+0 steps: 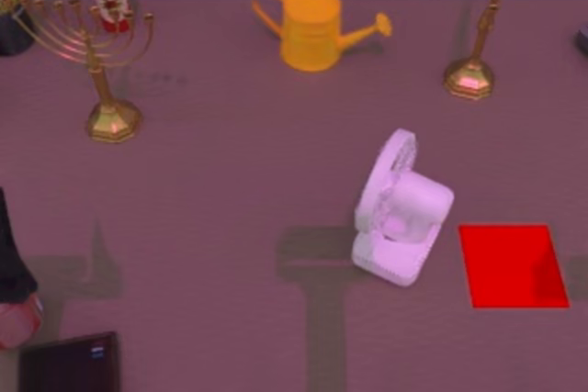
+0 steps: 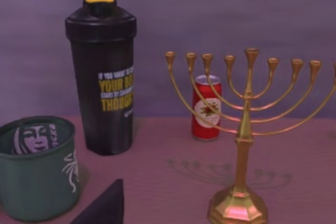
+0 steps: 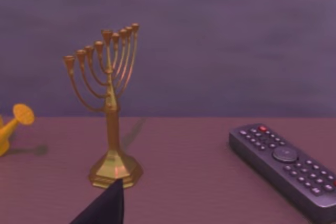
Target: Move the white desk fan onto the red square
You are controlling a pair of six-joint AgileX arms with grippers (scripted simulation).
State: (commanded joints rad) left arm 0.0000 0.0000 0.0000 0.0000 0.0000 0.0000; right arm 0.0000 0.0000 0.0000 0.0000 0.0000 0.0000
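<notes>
top: white desk fan point(image 1: 401, 211) beside red square point(image 1: 512, 264), apart | wrist views: neither | pincers' state: cannot tell

The left arm point(image 1: 13, 254) is visible only as a dark segment at the left edge of the top view. The right arm lies outside the top view. Each wrist view shows one dark fingertip, left point(image 2: 105, 207) and right point(image 3: 105, 207), pointing upward. Neither gripper grasps anything.
</notes>
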